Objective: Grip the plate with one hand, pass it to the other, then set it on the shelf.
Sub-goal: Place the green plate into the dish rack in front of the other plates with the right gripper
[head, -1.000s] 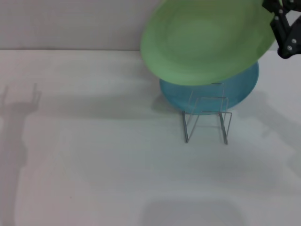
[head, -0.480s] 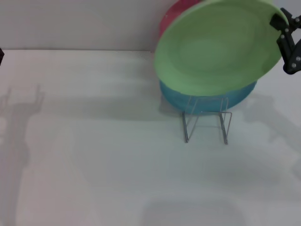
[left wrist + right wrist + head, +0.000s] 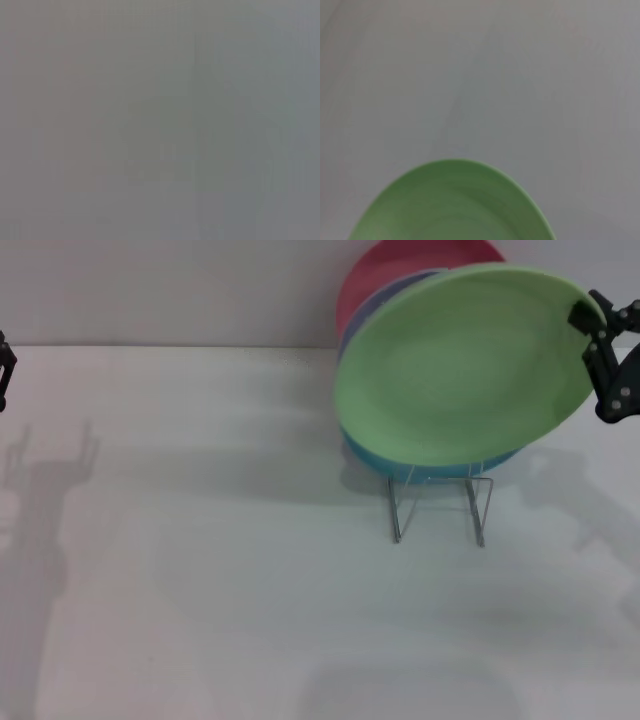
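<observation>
The right gripper (image 3: 590,325) is pinched onto the edge of the green plate (image 3: 462,365) and holds it up, tilted, just above the wire rack (image 3: 440,495). A blue plate (image 3: 440,465), a purple plate (image 3: 375,310) and a red plate (image 3: 400,270) stand behind it, at the back of the rack. The hand-over looks done, so this seems to be the putting-away step. Next, the plate needs to go down between the rack's wire loops without bumping the blue plate. The left gripper (image 3: 4,368) sits far off to the rack's left; its claw is open.
</observation>
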Controlling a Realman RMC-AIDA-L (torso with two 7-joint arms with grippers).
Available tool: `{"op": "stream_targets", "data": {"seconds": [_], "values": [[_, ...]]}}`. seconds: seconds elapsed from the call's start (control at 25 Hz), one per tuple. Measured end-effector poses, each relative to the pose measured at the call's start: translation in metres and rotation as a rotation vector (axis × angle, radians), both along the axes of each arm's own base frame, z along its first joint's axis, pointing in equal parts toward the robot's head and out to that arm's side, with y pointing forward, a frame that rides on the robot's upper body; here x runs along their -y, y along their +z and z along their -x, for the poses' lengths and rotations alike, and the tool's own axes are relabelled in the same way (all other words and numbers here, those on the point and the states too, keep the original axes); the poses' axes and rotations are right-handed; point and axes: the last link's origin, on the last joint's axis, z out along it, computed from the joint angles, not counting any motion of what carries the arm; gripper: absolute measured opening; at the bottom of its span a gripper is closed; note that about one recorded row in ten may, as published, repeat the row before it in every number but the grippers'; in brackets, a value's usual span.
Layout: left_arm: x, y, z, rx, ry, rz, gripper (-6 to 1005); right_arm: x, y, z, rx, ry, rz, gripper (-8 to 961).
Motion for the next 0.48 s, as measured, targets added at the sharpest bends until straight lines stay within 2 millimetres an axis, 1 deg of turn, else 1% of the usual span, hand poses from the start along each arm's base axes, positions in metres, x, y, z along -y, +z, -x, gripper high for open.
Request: {"op": "stream_targets", "data": {"seconds": [0.48], "values": [[0.001, -0.004, -0.002, -0.004, -0.011, 0.014, 788, 0.004, -0.007, -0.012, 0.020, -0.031, 0.020, 39]]}}
